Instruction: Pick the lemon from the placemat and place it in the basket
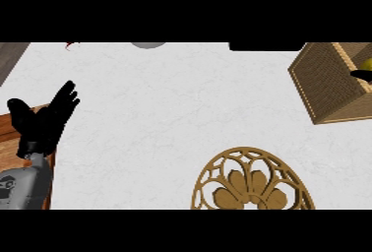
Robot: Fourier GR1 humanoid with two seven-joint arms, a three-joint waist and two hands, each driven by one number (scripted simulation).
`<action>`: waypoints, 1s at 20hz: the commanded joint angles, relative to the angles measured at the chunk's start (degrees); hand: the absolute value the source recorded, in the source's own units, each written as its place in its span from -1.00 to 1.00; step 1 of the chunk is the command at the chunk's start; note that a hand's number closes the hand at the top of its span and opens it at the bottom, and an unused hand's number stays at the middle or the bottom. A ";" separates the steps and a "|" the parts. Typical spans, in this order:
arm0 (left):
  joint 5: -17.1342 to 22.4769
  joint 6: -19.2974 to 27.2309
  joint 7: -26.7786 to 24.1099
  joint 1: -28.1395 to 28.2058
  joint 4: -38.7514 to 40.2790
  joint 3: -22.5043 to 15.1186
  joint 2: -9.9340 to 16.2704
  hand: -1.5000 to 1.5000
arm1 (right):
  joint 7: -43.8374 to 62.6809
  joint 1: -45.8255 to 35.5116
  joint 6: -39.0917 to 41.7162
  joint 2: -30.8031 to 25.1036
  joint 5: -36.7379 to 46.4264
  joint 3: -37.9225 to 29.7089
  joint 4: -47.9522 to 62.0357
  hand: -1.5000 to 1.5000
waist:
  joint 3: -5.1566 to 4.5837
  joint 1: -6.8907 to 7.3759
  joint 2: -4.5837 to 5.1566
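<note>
The lemon shows only as a yellow patch at the right edge of the view, inside the woven basket at the upper right. Just below it a small black shape, my right hand, pokes in from the edge; most of it is cut off. The golden openwork placemat lies at the bottom centre with nothing on it. My left hand rests open at the left, fingers up, far from both the placemat and the basket.
A grey round object and a black block sit at the counter's far edge, with a small red mark further left. A wooden surface borders the white counter on the left.
</note>
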 commanded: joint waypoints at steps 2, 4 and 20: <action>-0.46 -0.05 -2.88 0.47 2.31 0.30 -0.60 0.00 | 4.81 -3.38 0.33 -0.43 -6.51 -6.70 3.15 -1.00 | -0.04 -0.40 -0.07; -0.21 0.63 1.54 -0.61 -0.78 0.19 -0.02 0.00 | 5.04 -2.86 0.53 -2.21 -9.66 -11.05 5.87 -1.00 | 0.04 -0.35 -0.13; 0.15 -1.05 -1.07 -0.32 -0.66 -0.33 -0.79 0.00 | -6.35 0.38 30.74 -28.62 -16.52 -21.96 38.89 -1.00 | 0.35 1.35 0.98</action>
